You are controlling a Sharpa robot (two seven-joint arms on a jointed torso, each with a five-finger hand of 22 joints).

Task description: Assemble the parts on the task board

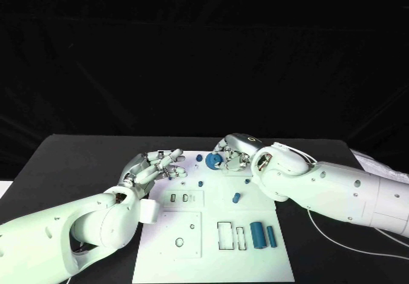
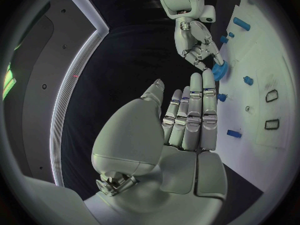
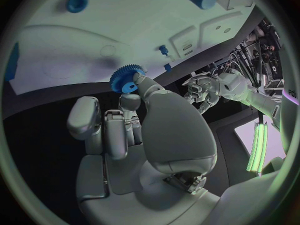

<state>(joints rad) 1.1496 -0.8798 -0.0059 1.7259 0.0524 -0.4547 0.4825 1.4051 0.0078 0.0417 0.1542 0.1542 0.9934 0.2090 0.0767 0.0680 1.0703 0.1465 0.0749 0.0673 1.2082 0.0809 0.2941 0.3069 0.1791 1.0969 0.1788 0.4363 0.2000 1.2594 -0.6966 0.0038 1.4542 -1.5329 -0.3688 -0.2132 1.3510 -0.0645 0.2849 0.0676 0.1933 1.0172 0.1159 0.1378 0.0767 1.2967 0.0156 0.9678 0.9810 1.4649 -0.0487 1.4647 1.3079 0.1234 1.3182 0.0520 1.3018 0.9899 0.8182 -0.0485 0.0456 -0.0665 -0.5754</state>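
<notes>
1. Right hand (image 1: 229, 155): grips a small blue toothed plastic gear (image 1: 214, 160) at the flat white task board's (image 1: 189, 236) 12 o'clock edge.
2. Left hand (image 1: 158, 167): released, fingers spread, at the board's 10 o'clock corner.
3. Two blue cylindrical pegs (image 1: 264, 236): lying at 4 o'clock on the board.
4. Black counter (image 1: 77, 165): carries the board.

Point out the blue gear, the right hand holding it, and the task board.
blue gear (image 3: 127, 78): right wrist view, on its toothed face.
right hand (image 1: 229, 158): head view, on the fingers around the gear.
task board (image 1: 213, 260): head view, on a bare white part near its front edge.
</notes>
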